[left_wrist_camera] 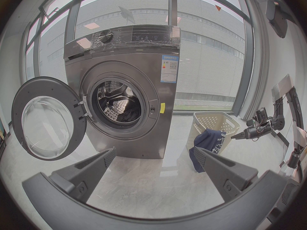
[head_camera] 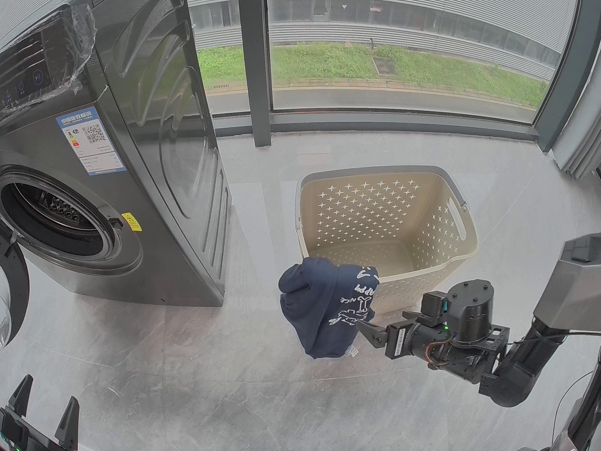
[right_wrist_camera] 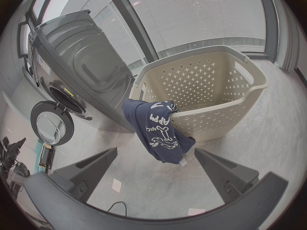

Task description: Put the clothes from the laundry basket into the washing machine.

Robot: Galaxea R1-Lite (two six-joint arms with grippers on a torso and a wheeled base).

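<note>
Down at the far left, the left claw (head_camera: 45, 409) hangs high over the floor (head_camera: 188, 358), and its two pointy black fingers (head_camera: 66, 421) are spread wide with nothing between them. Beside it the round door (left_wrist_camera: 48, 118) of the washing machine (head_camera: 144, 158) stands wide open, a dark ring around clear glass. The machine is a big grey metal box with grooved sides. Its round hole (head_camera: 56, 217) shows a shiny, bumpy drum (left_wrist_camera: 115, 101). Smooth, pale grey floor lies open between the machine and the clothes. A soft dark blue shirt (head_camera: 325, 311) with white letters hangs over the near corner of the laundry basket (head_camera: 375, 214) and droops down its outside. The basket is cream plastic with star-shaped holes, a grey rim and a long handle slot. At the right, the right claw (head_camera: 369, 332) sits just beside the shirt, spread apart and pinching nothing.
</note>
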